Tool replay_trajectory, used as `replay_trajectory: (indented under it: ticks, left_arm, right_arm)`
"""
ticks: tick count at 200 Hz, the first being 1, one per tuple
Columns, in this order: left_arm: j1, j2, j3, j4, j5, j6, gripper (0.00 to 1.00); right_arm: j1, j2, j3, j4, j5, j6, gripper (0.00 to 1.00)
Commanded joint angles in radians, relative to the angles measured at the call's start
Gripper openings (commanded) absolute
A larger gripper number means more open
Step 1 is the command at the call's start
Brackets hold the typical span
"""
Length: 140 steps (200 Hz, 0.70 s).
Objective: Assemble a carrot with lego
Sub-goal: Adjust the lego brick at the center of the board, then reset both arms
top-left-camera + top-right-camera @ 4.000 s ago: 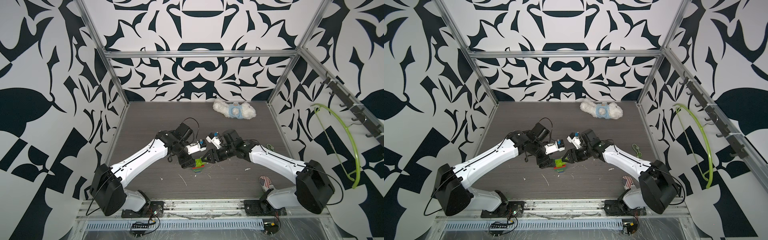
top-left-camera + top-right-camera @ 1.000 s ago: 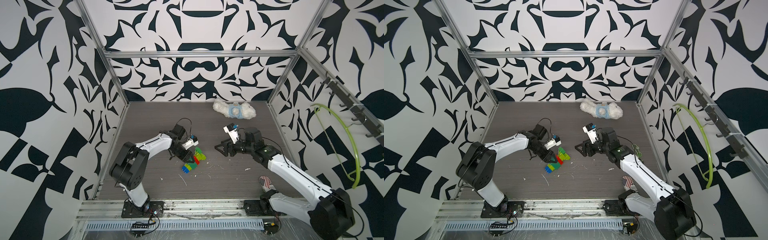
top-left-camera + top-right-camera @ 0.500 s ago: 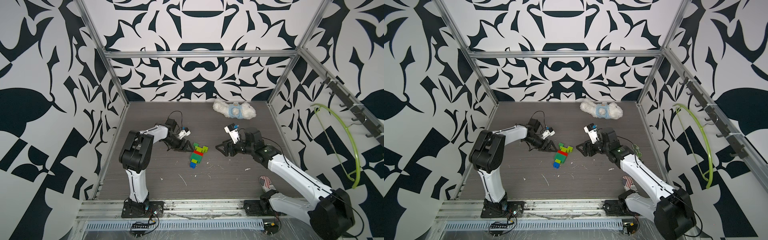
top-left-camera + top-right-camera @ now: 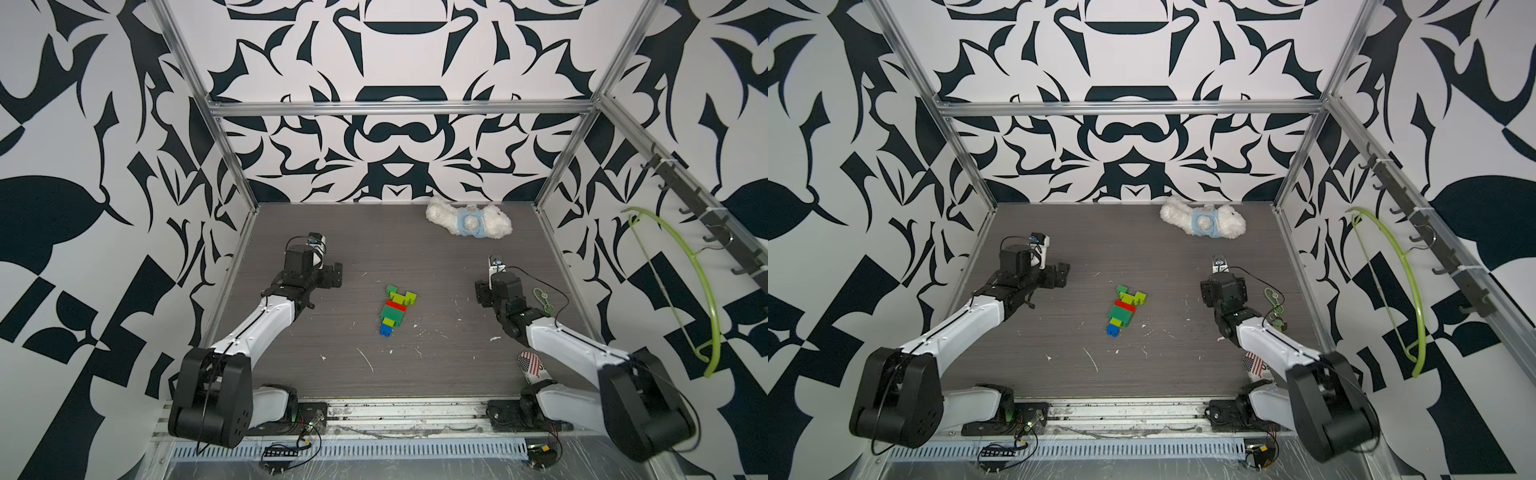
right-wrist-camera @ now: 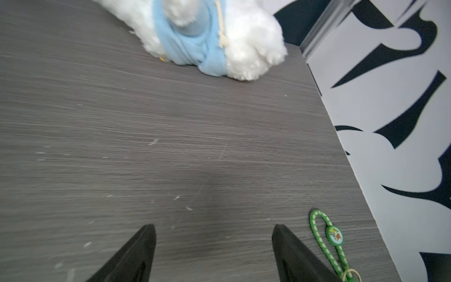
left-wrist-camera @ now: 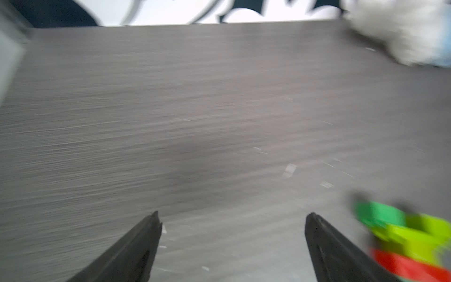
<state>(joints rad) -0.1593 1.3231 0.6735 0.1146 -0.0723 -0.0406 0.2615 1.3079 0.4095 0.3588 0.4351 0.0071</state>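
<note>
1. Table: dark woodgrain; white specks scattered
2. Left gripper: jaws spread wide, nothing between; apart from the carrot, not touching
3. Right gripper: jaws spread, empty; well apart on the carrot's other side
4. Plush toy: white with blue garment; by the far wall
5. Carrot: lies flat mid-table between the grippers; blue tip toward the near edge, prongs toward the far wall
6. Green strap: just beside the right gripper

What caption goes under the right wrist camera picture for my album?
Open right gripper over the grey table, facing a white plush toy, green strap nearby.
</note>
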Motion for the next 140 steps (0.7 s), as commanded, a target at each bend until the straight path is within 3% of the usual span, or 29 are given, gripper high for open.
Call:
replay_trajectory:
  ticks: [1, 17, 26, 34, 50, 58, 80, 93, 108, 111, 114, 125, 140]
  left_arm:
    - [0.058, 0.072, -0.101, 0.246, -0.054, 0.056, 0.99]
    - [0.093, 0.138, -0.169, 0.445, -0.053, 0.053, 1.0]
    - [0.096, 0.129, -0.15, 0.393, -0.033, 0.059, 1.0]
    - [0.116, 0.148, -0.177, 0.489, 0.01, 0.031, 0.99]
    - [0.132, 0.209, -0.217, 0.635, 0.037, 0.028, 1.0]
    - [0.136, 0.184, -0.224, 0.603, 0.043, 0.021, 1.0]
    - [0.146, 0.204, -0.258, 0.666, 0.051, 0.013, 0.99]
    - [0.145, 0.249, -0.301, 0.828, 0.038, 0.01, 0.99]
    - [0.145, 0.207, -0.276, 0.702, 0.042, 0.003, 0.99]
    - [0.145, 0.207, -0.281, 0.709, 0.043, 0.003, 1.0]
    - [0.145, 0.215, -0.287, 0.733, 0.043, 0.004, 0.99]
    - [0.145, 0.236, -0.296, 0.793, 0.041, 0.005, 0.99]
    - [0.146, 0.212, -0.283, 0.727, 0.043, 0.004, 0.99]
  right_arm:
    - [-0.03, 0.116, -0.038, 0.425, 0.035, -0.071, 0.81]
    - [-0.048, 0.19, -0.024, 0.465, -0.015, -0.082, 0.82]
    - [-0.07, 0.203, -0.026, 0.488, -0.049, -0.074, 0.82]
    - [-0.107, 0.189, -0.032, 0.459, -0.113, -0.044, 0.81]
    - [-0.165, 0.24, -0.09, 0.594, -0.207, -0.01, 0.81]
    - [-0.165, 0.256, -0.114, 0.677, -0.216, -0.031, 0.81]
    - [-0.167, 0.247, -0.059, 0.556, -0.219, -0.025, 0.81]
    - [-0.178, 0.24, -0.049, 0.52, -0.24, -0.01, 0.81]
    - [-0.179, 0.24, -0.046, 0.516, -0.235, -0.007, 0.82]
    - [-0.179, 0.24, -0.047, 0.518, -0.234, -0.009, 0.95]
    - [-0.18, 0.241, -0.049, 0.521, -0.235, -0.009, 0.99]
    - [-0.179, 0.24, -0.046, 0.516, -0.237, -0.009, 1.0]
    - [-0.179, 0.238, -0.049, 0.518, -0.237, -0.008, 1.0]
